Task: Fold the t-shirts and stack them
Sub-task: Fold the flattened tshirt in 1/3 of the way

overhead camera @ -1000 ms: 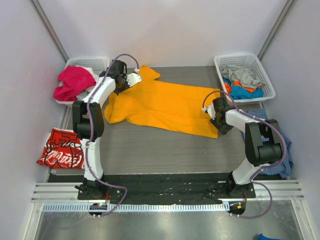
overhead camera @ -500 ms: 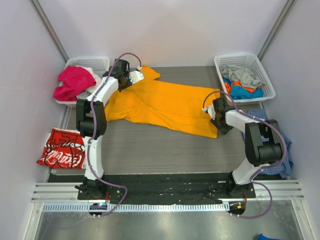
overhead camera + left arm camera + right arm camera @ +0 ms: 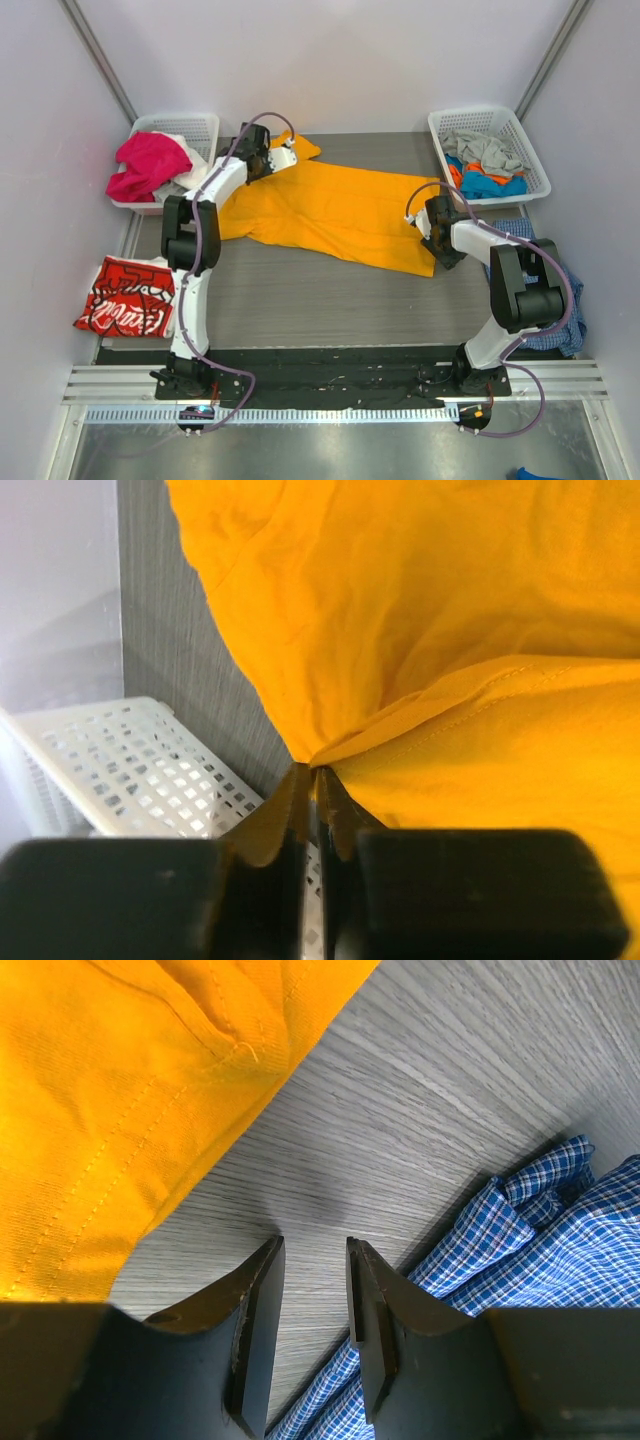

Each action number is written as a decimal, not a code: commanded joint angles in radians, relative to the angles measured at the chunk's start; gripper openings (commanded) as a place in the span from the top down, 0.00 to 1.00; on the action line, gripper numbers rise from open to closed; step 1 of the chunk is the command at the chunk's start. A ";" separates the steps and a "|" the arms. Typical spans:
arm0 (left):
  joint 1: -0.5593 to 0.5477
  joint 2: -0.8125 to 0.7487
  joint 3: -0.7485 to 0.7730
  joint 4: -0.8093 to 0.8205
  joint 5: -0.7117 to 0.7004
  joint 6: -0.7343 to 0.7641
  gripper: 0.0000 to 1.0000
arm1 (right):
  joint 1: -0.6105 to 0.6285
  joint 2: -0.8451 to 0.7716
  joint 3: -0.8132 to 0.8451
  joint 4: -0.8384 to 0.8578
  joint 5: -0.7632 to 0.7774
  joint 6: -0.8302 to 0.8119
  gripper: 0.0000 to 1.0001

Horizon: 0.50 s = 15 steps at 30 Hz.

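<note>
An orange t-shirt (image 3: 330, 205) lies spread across the table (image 3: 300, 290). The left gripper (image 3: 312, 772) pinches the shirt's far left edge, jaws pressed together on the cloth. The right gripper (image 3: 312, 1247) sits beside the shirt's right hem, jaws slightly apart, gripping nothing.

From above and behind the arm bases, looks steeply down over the whole counter (image 3: 300, 290). From each wrist, peers close past own jaws at the surface. Shares the orange t-shirt (image 3: 330, 205) across all three.
</note>
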 commanded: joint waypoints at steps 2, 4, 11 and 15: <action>-0.007 0.006 0.017 0.084 -0.040 -0.005 0.72 | -0.002 -0.023 -0.019 0.010 -0.013 0.017 0.60; -0.005 -0.007 -0.003 0.128 -0.048 -0.011 0.57 | -0.002 -0.027 -0.019 0.010 -0.016 0.017 0.59; -0.004 -0.076 -0.116 0.276 -0.101 -0.073 0.33 | -0.002 -0.057 -0.018 0.000 -0.021 0.023 0.57; -0.004 -0.167 -0.216 0.268 -0.097 -0.110 0.32 | 0.000 -0.095 -0.018 -0.011 -0.040 0.029 0.55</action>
